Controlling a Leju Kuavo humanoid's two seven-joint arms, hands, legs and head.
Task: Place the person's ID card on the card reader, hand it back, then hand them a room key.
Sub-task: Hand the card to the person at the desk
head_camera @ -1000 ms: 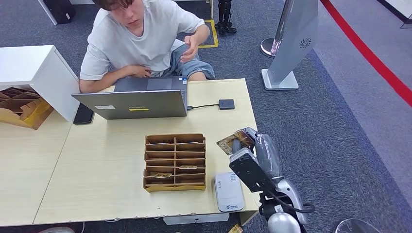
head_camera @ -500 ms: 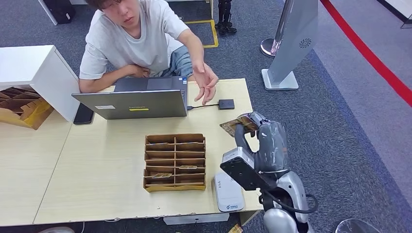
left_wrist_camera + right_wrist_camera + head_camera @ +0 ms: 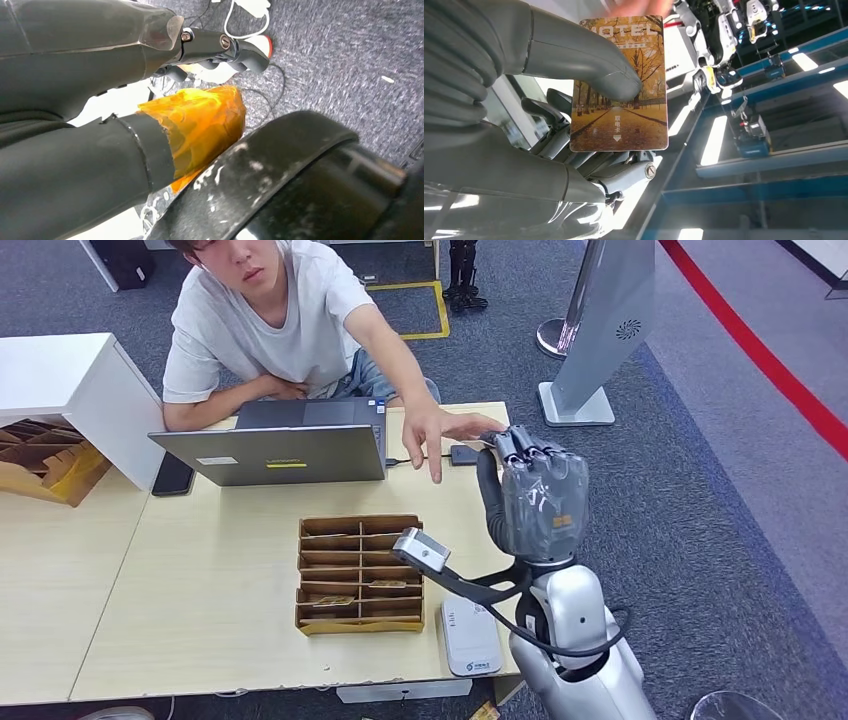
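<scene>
My right hand (image 3: pixel 535 495) is raised over the table's far right corner, its back toward the head camera. In the right wrist view it (image 3: pixel 549 100) pinches a hotel room key card (image 3: pixel 621 85), printed with an autumn tree avenue, between the thumb and the fingers. The person's hand (image 3: pixel 445 435) reaches across the table to my fingertips, and their fingertips (image 3: pixel 639 6) touch the card's top edge. A white card reader (image 3: pixel 470 633) lies at the table's near edge. My left hand (image 3: pixel 165 85) hangs above the floor with nothing in it, its fingers extended.
A wooden key tray (image 3: pixel 360 575) with several compartments sits mid-table. Beyond it an open laptop (image 3: pixel 275 452) is cabled to a small dark box (image 3: pixel 463 453). A phone (image 3: pixel 172 476) lies beside the laptop, next to a white cabinet (image 3: pixel 70 390). The person sits behind the table.
My right hand has risen from near the card reader and moved toward the person with the key card. The person's arm has stretched forward until their hand meets my fingertips.
</scene>
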